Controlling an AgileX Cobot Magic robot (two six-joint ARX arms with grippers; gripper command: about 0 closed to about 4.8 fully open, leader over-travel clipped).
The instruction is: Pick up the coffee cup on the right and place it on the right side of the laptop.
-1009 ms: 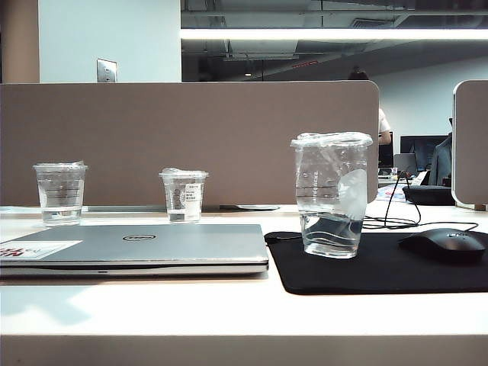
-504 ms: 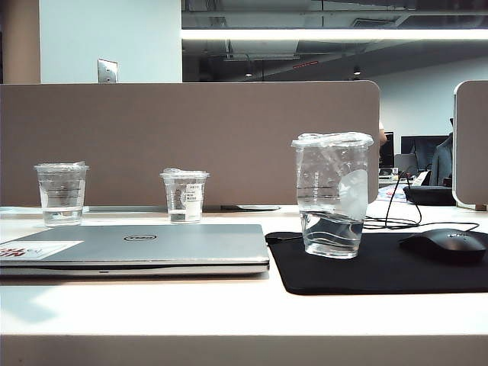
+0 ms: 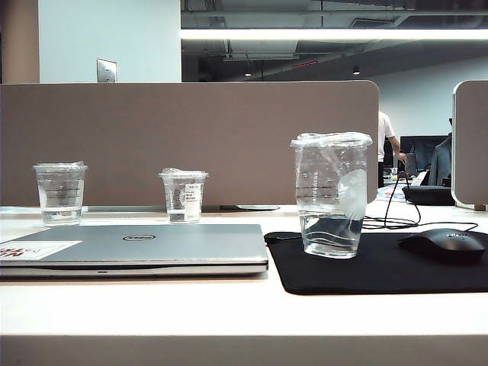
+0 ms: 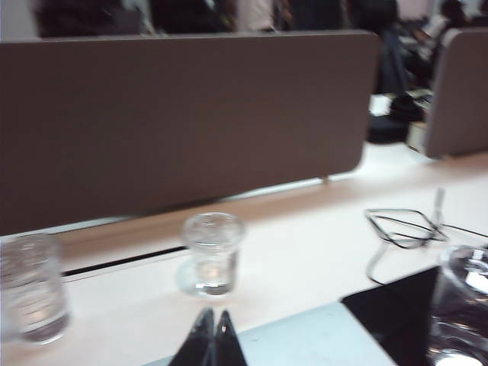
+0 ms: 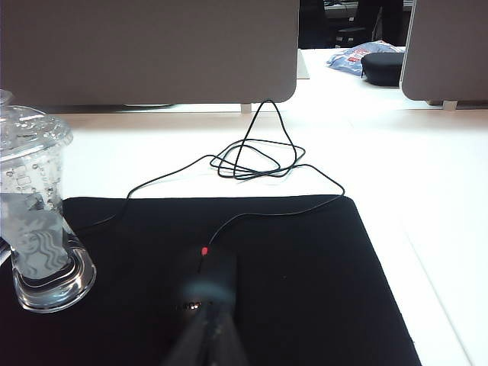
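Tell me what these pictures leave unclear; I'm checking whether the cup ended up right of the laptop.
- Left gripper: left wrist view, blurred; only its closed tips show, holding nothing.
- Right gripper: right wrist view, out of focus over the mouse; both grippers are absent from the exterior view.
- Coffee cup: cut off by the left wrist frame edge.
- Laptop: sticker cropped, text too small.
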